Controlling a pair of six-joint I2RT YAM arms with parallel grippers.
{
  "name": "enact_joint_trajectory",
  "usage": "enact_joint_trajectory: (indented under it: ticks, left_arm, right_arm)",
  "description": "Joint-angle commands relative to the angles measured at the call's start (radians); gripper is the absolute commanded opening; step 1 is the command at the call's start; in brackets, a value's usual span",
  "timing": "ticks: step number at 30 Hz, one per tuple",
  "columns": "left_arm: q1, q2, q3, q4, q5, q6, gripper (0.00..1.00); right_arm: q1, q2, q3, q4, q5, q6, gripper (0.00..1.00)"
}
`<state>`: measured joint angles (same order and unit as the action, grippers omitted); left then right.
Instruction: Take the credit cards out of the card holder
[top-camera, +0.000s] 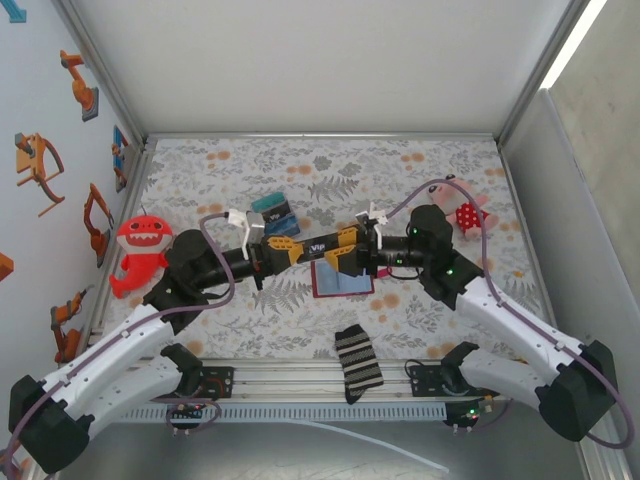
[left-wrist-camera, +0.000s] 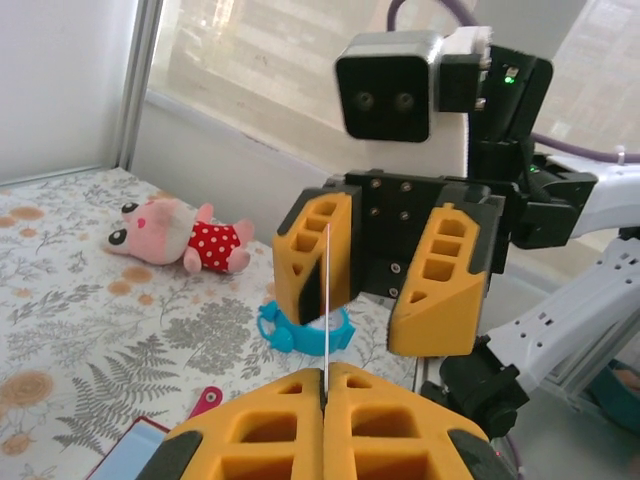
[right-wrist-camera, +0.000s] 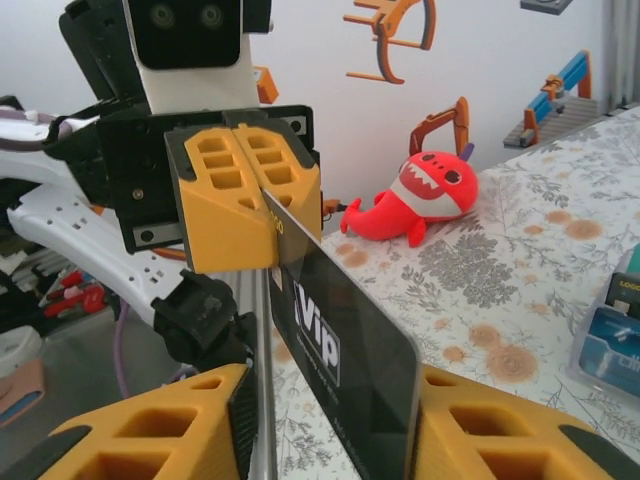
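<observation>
A black credit card (top-camera: 320, 245) marked "Vip" hangs in the air between the two grippers. My left gripper (top-camera: 298, 249) is shut on one end of it; in the left wrist view the card (left-wrist-camera: 326, 300) shows edge-on, rising from my closed fingertips (left-wrist-camera: 345, 385). My right gripper (top-camera: 347, 246) faces it with its jaws apart around the card's (right-wrist-camera: 350, 350) other end, which lies close against one finger (right-wrist-camera: 470, 420) and well off the other. The dark-red card holder (top-camera: 340, 281) lies open on the table below, blue pockets up; its snap tab (left-wrist-camera: 207, 402) shows.
A teal, black and blue boxy item (top-camera: 272, 212) sits behind the grippers. A red shark plush (top-camera: 140, 252) lies at the left wall, a pink plush (top-camera: 466, 215) at the back right. A striped sock (top-camera: 358, 362) rests at the near edge. A blue ring-shaped toy (left-wrist-camera: 305, 328) lies on the floral cloth.
</observation>
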<state>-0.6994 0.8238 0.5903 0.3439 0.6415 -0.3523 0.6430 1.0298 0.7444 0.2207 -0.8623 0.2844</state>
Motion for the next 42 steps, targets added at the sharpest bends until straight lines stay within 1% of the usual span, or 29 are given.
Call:
enact_joint_trajectory:
  ticks: [1,5,7,9,13,15,19,20,21,22,24,27,32,33,36,40,42]
  left_arm:
    - [0.002,-0.019,-0.004,0.069,0.033,-0.035,0.0]
    - [0.002,-0.018,-0.006,0.081,0.036,-0.045,0.0]
    - [0.003,-0.013,-0.006,0.082,0.039,-0.045,0.0]
    - [0.003,-0.011,-0.006,0.076,0.04,-0.042,0.0]
    - [0.004,-0.012,0.007,0.039,0.038,-0.023,0.0]
    - [0.003,-0.016,0.025,-0.005,0.035,0.005,0.12]
    - [0.004,-0.029,0.086,-0.138,0.024,0.099,0.31]
    - [0.004,-0.032,0.101,-0.166,0.024,0.121,0.38]
    - [0.003,-0.03,0.124,-0.205,0.024,0.15,0.47]
    - [0.003,-0.028,0.148,-0.251,0.024,0.181,0.53]
    - [0.004,-0.015,0.195,-0.333,0.014,0.233,0.61]
    - [0.004,0.024,0.285,-0.485,0.014,0.322,0.69]
    - [0.003,0.123,0.41,-0.66,0.021,0.402,0.69]
    - [0.002,0.146,0.435,-0.692,0.024,0.415,0.68]
    - [-0.002,0.209,0.485,-0.747,0.037,0.433,0.58]
    - [-0.007,0.283,0.538,-0.805,0.088,0.444,0.57]
    - [-0.012,0.314,0.558,-0.828,0.105,0.455,0.54]
  right_arm:
    - [-0.005,0.006,0.035,0.06,-0.064,0.014,0.31]
    - [-0.005,0.002,0.03,0.078,-0.089,0.013,0.2]
    - [-0.005,-0.003,0.029,0.08,-0.098,0.014,0.11]
    - [-0.005,-0.013,0.026,0.082,-0.109,0.013,0.01]
    - [-0.005,-0.039,0.019,0.07,-0.11,0.006,0.0]
    - [-0.005,-0.051,0.025,0.037,-0.098,-0.008,0.0]
    - [-0.005,-0.063,0.042,-0.049,-0.083,-0.046,0.0]
    - [-0.005,-0.064,0.045,-0.063,-0.085,-0.053,0.0]
    - [-0.005,-0.066,0.048,-0.078,-0.085,-0.06,0.0]
    - [-0.004,-0.065,0.052,-0.101,-0.082,-0.069,0.0]
    - [-0.005,-0.065,0.063,-0.142,-0.079,-0.089,0.0]
    - [-0.003,-0.059,0.082,-0.208,-0.073,-0.121,0.0]
    - [-0.003,-0.043,0.106,-0.275,-0.073,-0.155,0.0]
    - [-0.003,-0.038,0.109,-0.284,-0.072,-0.158,0.0]
    - [-0.003,-0.016,0.121,-0.313,-0.07,-0.167,0.0]
    - [-0.002,0.024,0.137,-0.342,-0.089,-0.182,0.0]
    - [-0.001,0.038,0.141,-0.351,-0.097,-0.189,0.0]
